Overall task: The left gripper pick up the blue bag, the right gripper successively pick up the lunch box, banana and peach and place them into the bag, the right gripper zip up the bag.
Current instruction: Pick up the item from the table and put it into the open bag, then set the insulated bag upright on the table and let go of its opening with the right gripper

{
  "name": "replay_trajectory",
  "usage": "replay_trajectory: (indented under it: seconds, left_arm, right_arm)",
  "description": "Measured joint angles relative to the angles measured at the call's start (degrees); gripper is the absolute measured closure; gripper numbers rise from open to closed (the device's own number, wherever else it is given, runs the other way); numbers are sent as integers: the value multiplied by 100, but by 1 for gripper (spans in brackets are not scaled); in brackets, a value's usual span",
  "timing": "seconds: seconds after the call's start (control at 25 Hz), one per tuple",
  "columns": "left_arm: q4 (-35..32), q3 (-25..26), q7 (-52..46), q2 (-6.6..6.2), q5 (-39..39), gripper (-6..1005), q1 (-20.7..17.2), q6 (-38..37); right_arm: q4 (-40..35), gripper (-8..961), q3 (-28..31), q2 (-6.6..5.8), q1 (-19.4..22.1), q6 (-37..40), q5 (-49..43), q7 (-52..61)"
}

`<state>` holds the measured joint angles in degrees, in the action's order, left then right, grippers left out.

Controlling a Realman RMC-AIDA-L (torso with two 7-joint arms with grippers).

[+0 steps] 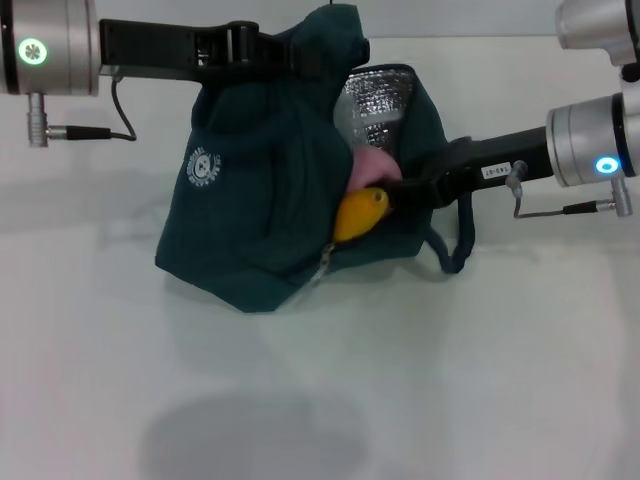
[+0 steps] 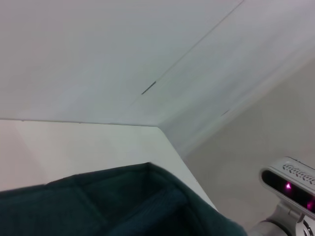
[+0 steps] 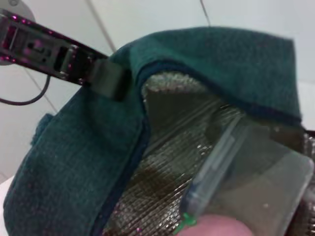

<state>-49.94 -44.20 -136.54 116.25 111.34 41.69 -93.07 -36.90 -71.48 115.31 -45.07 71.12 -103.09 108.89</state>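
The blue bag (image 1: 270, 200) stands on the white table (image 1: 400, 380), and everything else sits relative to it. The left gripper (image 1: 262, 50) reaches in from the robot's left at the bag's top edge, and its dark fingers are pressed together on the fabric there, holding the top up; in the right wrist view the same gripper (image 3: 106, 78) pinches the rim beside the silver lining.

The bag's mouth faces the robot's right side. Its silver lining (image 1: 375, 105) shows in the upper part of the opening. Inside, the right wrist view shows 1 clear lunch box (image 3: 251, 172) tilted against the lining. At the lower lip of the opening, the yellow banana (image 1: 360, 213) pokes partly out, and the pink peach (image 1: 370, 165) sits just above it, inside the mouth.

The right gripper (image 1: 405, 190) comes in from the robot's right and ends at the mouth of the bag, touching the banana and peach area; whether its fingers are apart or together, I cannot tell. A dark strap (image 1: 455, 245) hangs from the bag below that arm.
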Motion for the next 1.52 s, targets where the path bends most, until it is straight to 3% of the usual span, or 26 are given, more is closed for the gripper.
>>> replay_trajectory:
  seconds: [0.4, 0.84, 1.04, 1.2, 1.4, 1.52]
  left_arm:
    - [29, 5, -10, -15, 0, 944, 91, 0]
    - [34, 18, -9, -15, -7, 944, 102, -1]
    - [30, 23, -12, -15, -8, 944, 103, -1]
    - [29, 29, -20, -17, -8, 944, 102, 0]
    - [31, 34, -65, -35, -9, 943, 102, 0]
    - [30, 35, -88, -49, -8, 943, 97, 1]
  right_arm:
    - [-246, 372, 327, 9, 214, -124, 46, -296]
    - [-394, 222, 1264, 7, 518, 95, 300, -717]
    - [-465, 221, 1338, -27, 701, 89, 405, -800]
    - [-791, 221, 1415, -32, 1108, 173, 419, -899]
    - [-812, 223, 1362, -198, 1436, 516, 120, -856]
    - [-803, 227, 1383, -213, 1568, 594, -205, -811]
